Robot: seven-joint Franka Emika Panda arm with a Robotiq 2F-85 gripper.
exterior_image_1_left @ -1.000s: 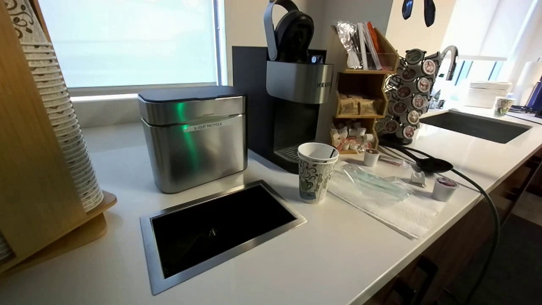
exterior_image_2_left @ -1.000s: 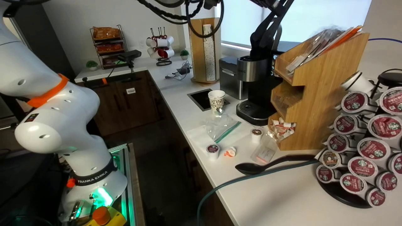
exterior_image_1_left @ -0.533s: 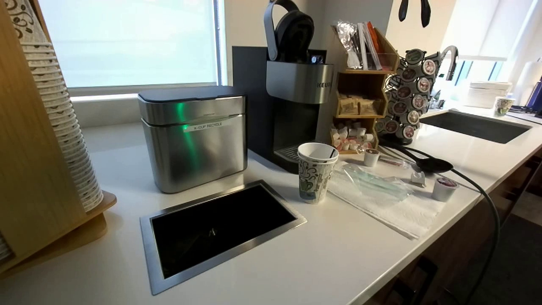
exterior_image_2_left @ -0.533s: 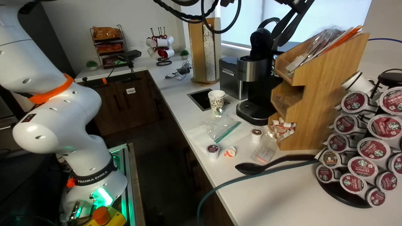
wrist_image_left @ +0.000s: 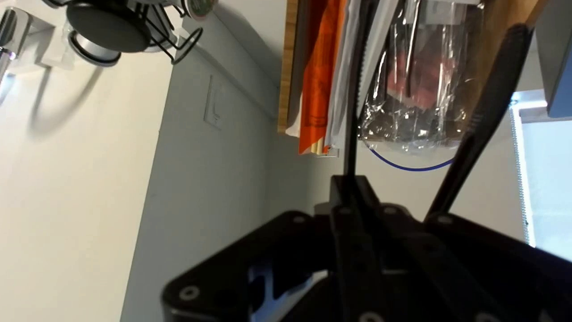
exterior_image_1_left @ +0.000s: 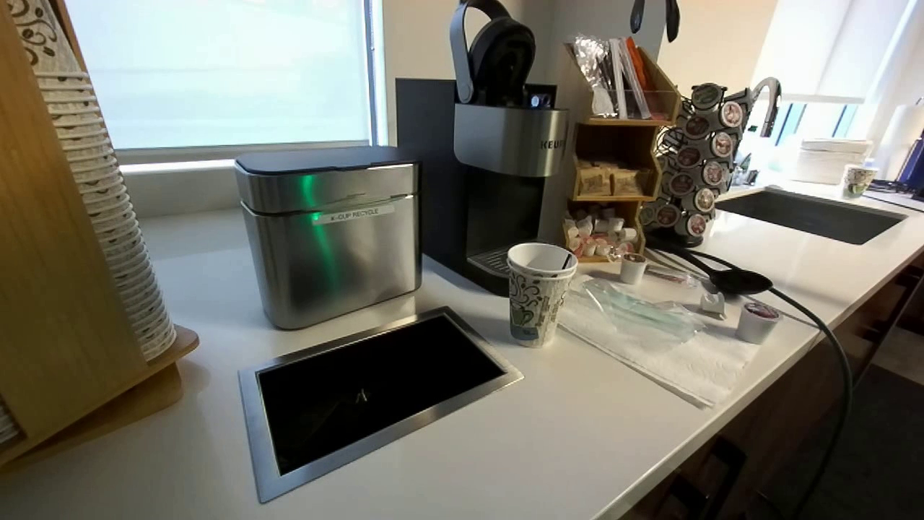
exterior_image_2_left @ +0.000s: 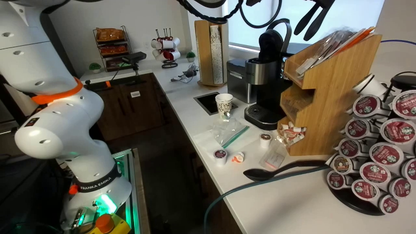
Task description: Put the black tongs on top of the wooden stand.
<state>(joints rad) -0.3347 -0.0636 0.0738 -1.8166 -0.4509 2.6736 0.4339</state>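
My gripper [wrist_image_left: 350,190] is shut on the black tongs [wrist_image_left: 485,116], whose two arms spread apart ahead of it in the wrist view. In an exterior view the tongs [exterior_image_2_left: 317,24] hang from the top edge, tips pointing down and left, above and a little left of the wooden stand [exterior_image_2_left: 341,94]. In an exterior view only the two tips of the tongs [exterior_image_1_left: 655,16] show, above the stand [exterior_image_1_left: 619,130]. The stand's top compartment, holding packets [wrist_image_left: 324,80], lies beyond the tongs in the wrist view. The gripper is mostly cut off in both exterior views.
The coffee machine [exterior_image_2_left: 261,73], with its lid raised, stands beside the stand. The capsule carousel [exterior_image_2_left: 373,177] is on the stand's far side. A paper cup [exterior_image_2_left: 224,103], capsules, a plastic bag [exterior_image_2_left: 227,130] and a black spoon [exterior_image_2_left: 260,174] lie on the counter.
The tongs, held throughout, have moved toward the wooden stand. Their tips now appear farther left over the stand in an exterior view. The arm has shifted with them.
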